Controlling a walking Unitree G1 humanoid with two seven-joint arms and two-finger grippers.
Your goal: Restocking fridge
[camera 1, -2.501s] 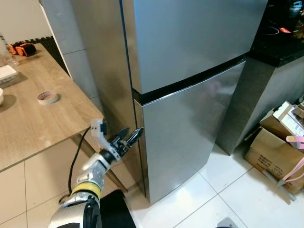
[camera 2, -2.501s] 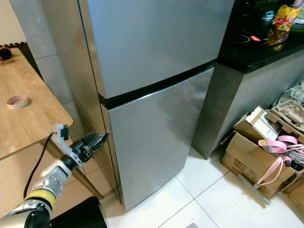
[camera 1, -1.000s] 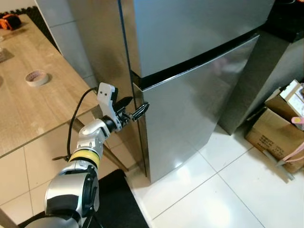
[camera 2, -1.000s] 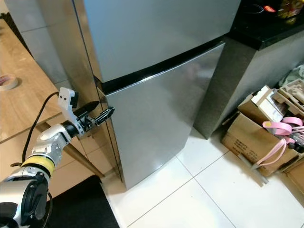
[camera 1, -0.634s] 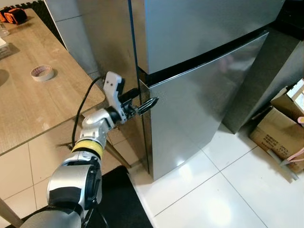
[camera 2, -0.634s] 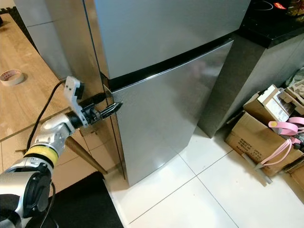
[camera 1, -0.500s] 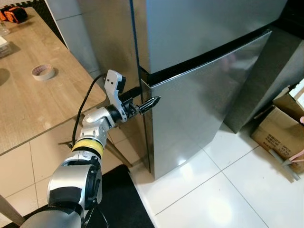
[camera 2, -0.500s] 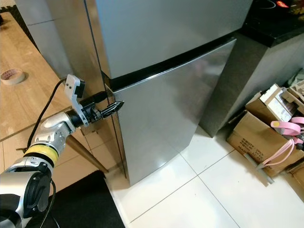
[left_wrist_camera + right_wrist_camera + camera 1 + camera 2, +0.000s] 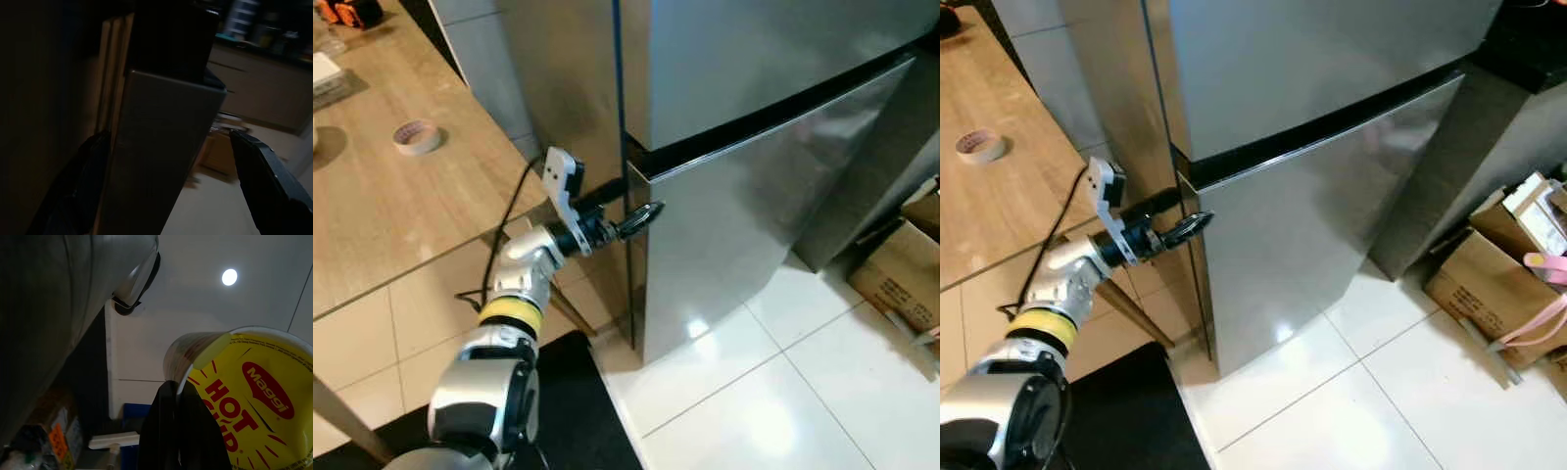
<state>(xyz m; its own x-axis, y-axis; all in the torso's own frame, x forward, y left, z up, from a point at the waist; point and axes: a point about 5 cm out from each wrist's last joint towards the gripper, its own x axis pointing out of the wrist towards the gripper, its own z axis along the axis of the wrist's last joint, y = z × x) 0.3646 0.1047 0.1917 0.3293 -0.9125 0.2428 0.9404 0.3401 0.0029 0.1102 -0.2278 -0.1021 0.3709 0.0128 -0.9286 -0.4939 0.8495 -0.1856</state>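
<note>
The tall stainless-steel fridge (image 9: 754,117) fills the upper centre and right of the head views, both doors closed; the left gripper (image 9: 631,217), at centre-left, has its black fingers spread to either side of the lower door's (image 9: 156,161) left edge; the right gripper (image 9: 183,426) is clamped on the rim of a yellow Maggi Hot Cup noodle cup (image 9: 254,401); a light wooden table (image 9: 372,215) with a roll of tape (image 9: 417,136) sits at upper left.

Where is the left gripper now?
The left gripper is at the lower fridge door's top left corner, its fingers straddling the door's edge, beside the wooden table.
</note>
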